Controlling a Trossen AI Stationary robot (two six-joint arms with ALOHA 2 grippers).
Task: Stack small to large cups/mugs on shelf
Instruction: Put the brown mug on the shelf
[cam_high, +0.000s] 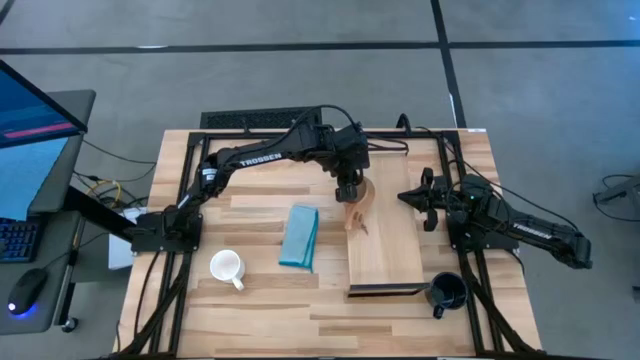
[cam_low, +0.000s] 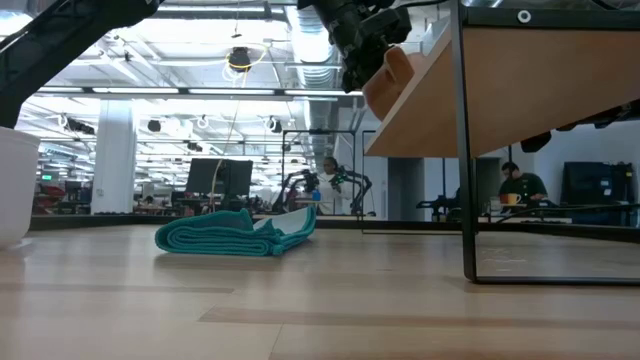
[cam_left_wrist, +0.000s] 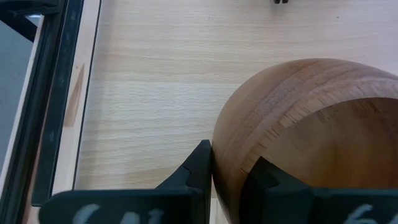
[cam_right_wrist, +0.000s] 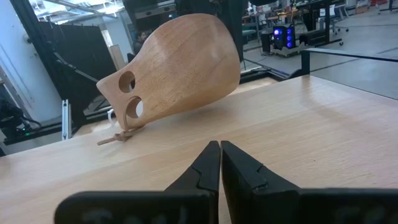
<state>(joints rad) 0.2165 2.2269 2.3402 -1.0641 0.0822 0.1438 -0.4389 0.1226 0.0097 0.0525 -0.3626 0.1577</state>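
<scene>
My left gripper (cam_high: 347, 190) is shut on the small wooden cup (cam_high: 358, 207) over the far part of the shelf (cam_high: 392, 250). The cup (cam_right_wrist: 180, 68) is tipped on its side, and its handle (cam_right_wrist: 127, 96), which has two holes, points toward the table's near edge. The white mug (cam_high: 228, 267) stands upright on the tabletop at the near left. By the shelf's near right corner stands the navy mug (cam_high: 447, 292). My right gripper (cam_high: 410, 196) waits shut at the shelf's right edge, its fingers (cam_right_wrist: 220, 152) level and pointing at the cup. My left gripper pinches the wooden cup's wall at the rim (cam_left_wrist: 231, 168), one finger (cam_left_wrist: 198, 167) outside and one (cam_left_wrist: 264, 177) inside the bowl. The fingers slant down from the far side. The cup is tilted close over the shelf board; whether its lower side touches the board I cannot tell.
A folded blue cloth (cam_high: 300, 236) lies on the tabletop left of the shelf, between it and the white mug. The shelf's dark bracket leg (cam_low: 465, 150) stands at its near end. A monitor and keyboard (cam_high: 20, 240) sit off the table's left side.
</scene>
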